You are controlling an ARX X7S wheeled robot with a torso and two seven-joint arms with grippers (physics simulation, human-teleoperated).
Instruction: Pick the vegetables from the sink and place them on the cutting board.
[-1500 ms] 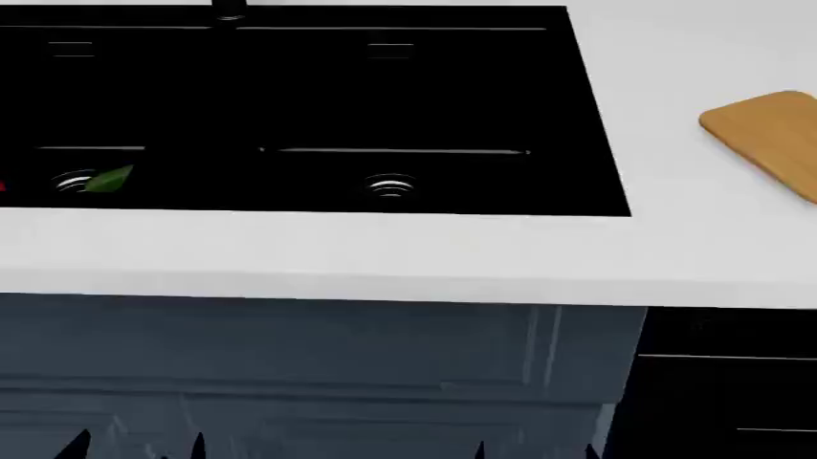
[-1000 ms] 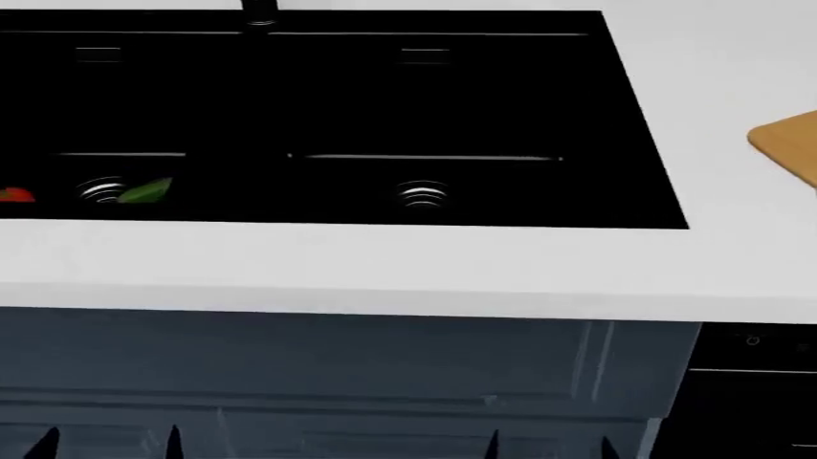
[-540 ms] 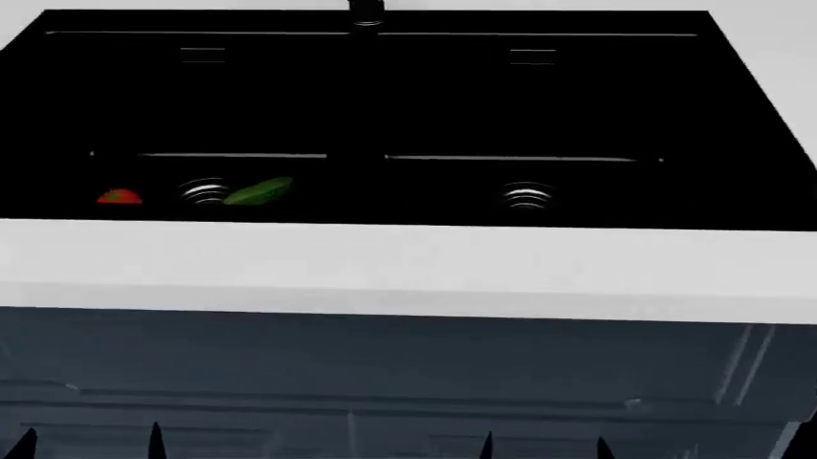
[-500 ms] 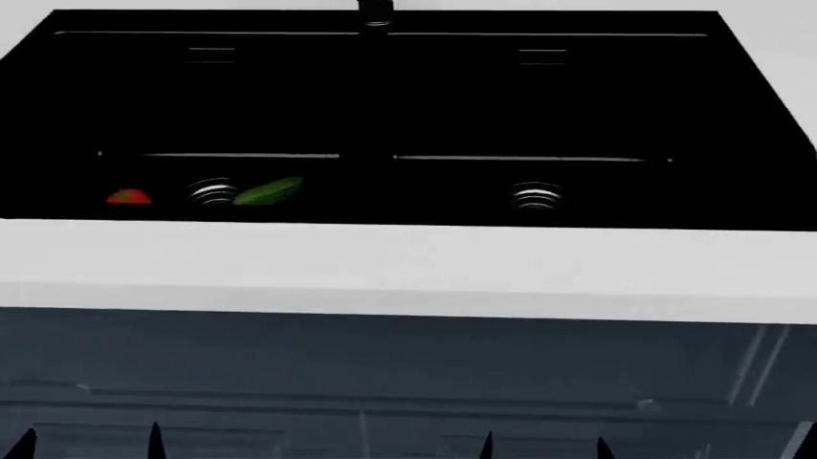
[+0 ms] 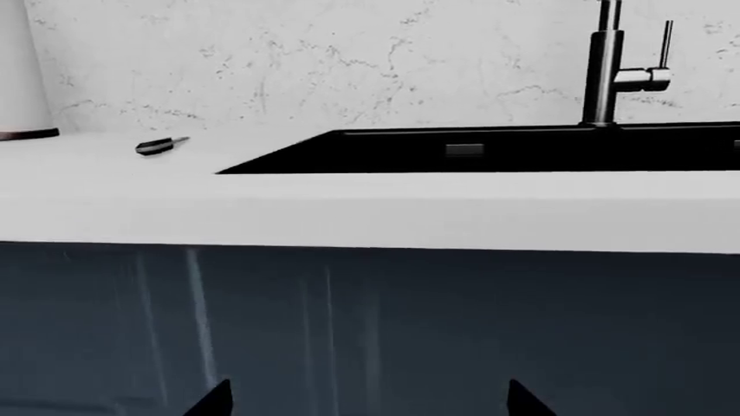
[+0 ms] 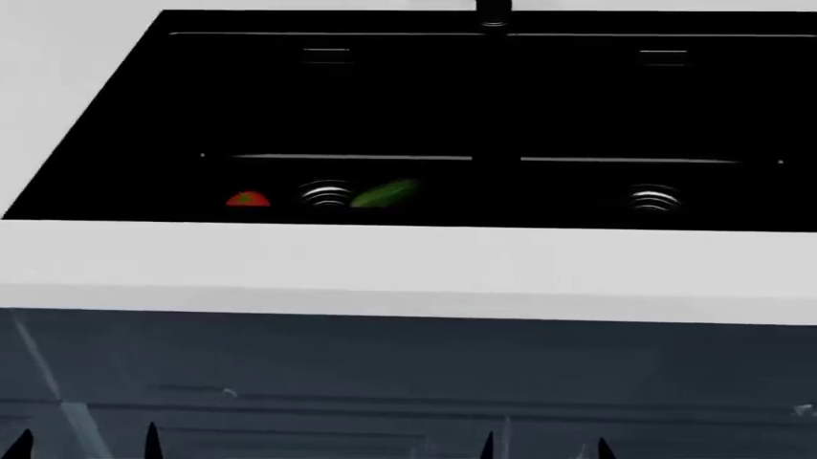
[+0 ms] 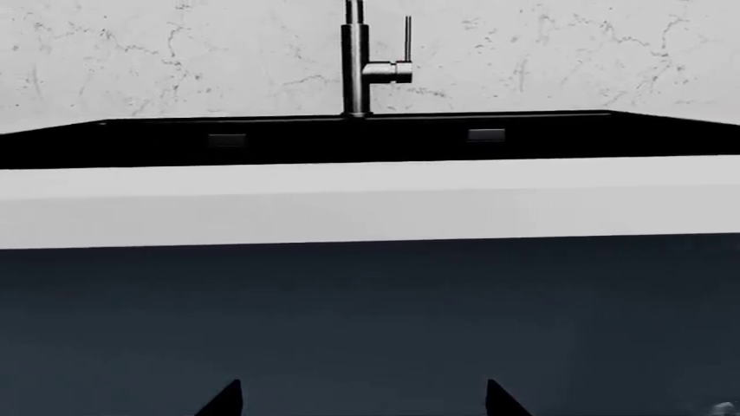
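In the sink (image 6: 115, 163), tomato (image 6: 248, 200) and apparently cucumber (image 6: 385, 194) lie; both grippers spread wide.

Black sink (image 6: 422, 105) holds a red tomato (image 6: 248, 200) and green cucumber (image 6: 385, 194) — white counter (image 6: 383, 268), grey-veined marble wall (image 7: 173, 61).

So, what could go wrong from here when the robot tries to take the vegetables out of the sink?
1. Both grippers, left and right, sit low before the cabinet, under the counter edge; lifting straight up may hit it.
2. The tomato and cucumber lie deep in the sink, near its front wall, so reaching in could be awkward.
3. The round tomato may roll if pushed.
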